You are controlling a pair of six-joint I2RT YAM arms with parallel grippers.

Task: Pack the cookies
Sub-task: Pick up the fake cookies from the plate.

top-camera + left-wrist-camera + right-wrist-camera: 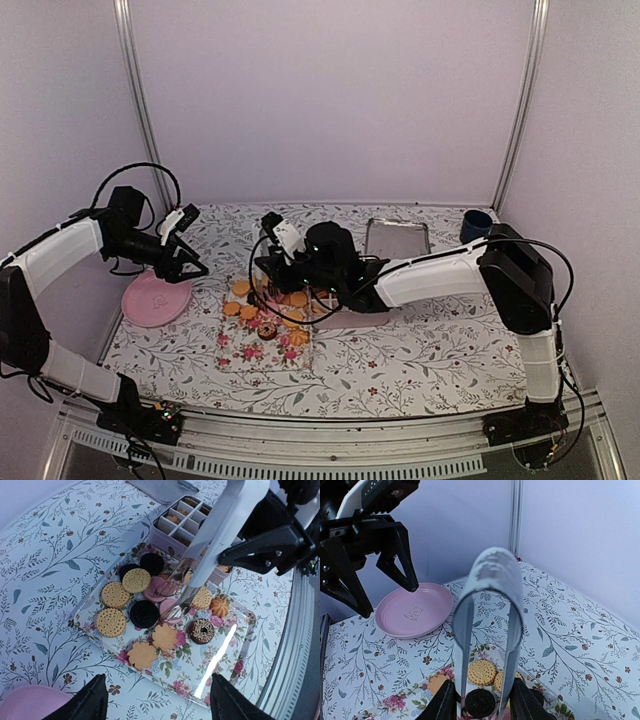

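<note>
The cookies (262, 312) lie on a floral tray (262, 355): tan rounds (115, 595), black ones (144, 613), pink ones and a chocolate ring (202, 631). My right gripper (300, 275) is shut on metal tongs (492, 575). The tong tips (172, 600) are down among the pink cookies; whether they pinch one I cannot tell. In the right wrist view the tong arms straddle a tan cookie (482, 672) and a black one (480, 702). My left gripper (157, 705) hangs open and empty to the left of the tray.
A compartment box (185, 522) with a few cookies in it stands just right of the tray. A pink plate (157, 298) lies left of the tray, under the left arm. Its metal lid (397, 238) and a blue cup (476, 225) are at the back right.
</note>
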